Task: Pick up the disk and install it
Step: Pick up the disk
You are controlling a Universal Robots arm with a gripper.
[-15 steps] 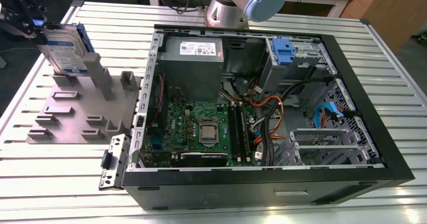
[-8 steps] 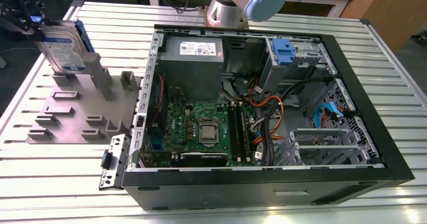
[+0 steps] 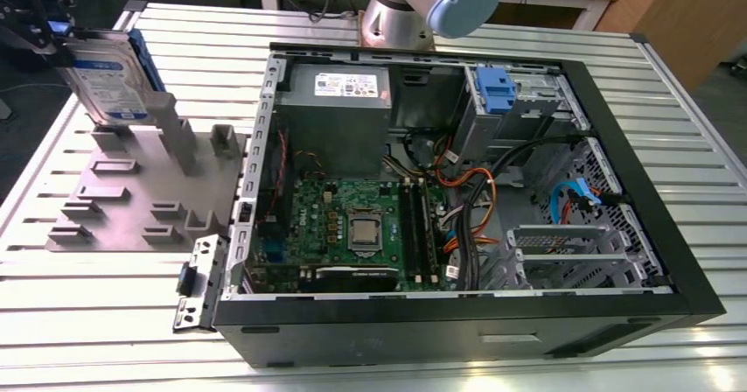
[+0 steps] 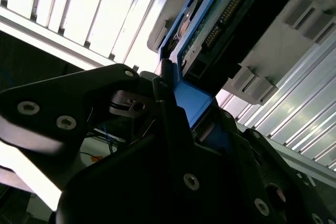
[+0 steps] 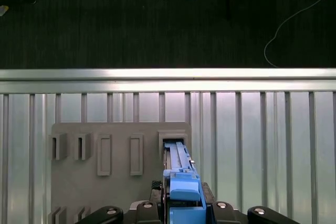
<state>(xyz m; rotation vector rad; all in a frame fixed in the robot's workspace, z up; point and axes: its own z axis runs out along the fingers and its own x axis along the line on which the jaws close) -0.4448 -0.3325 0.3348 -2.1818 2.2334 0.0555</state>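
The flat silver-grey hard disk with the white-and-blue label and blue plastic carrier frame (image 3: 103, 81) stands on edge at the exterior view's far left, over the tall posts of a grey moulded holder plate (image 3: 129, 208). Its long axis runs up and down. The black gripper (image 3: 52, 42) sits at the disk's upper end. In the second wrist view the fingers (image 4: 163, 93) press against the blue frame from both sides, so I judge them clamped on the disk (image 4: 210, 19). In the first wrist view the disk (image 5: 181, 182) runs straight from the gripper toward a rectangular slot in the holder plate (image 5: 121, 192). Whether its lower end is in that slot or just clear of it, I cannot tell.

To the exterior view's right of the holder lies the open black desktop computer case (image 3: 467, 331), well apart from the disk. A blue-latched metal drive bay (image 3: 496, 90) sits at the case's far side. Both rest on a ribbed aluminium surface (image 3: 94, 304). The grey arm (image 3: 408, 11) rises behind the case, and past the surface's edge the first wrist view shows dark floor (image 5: 105, 24).
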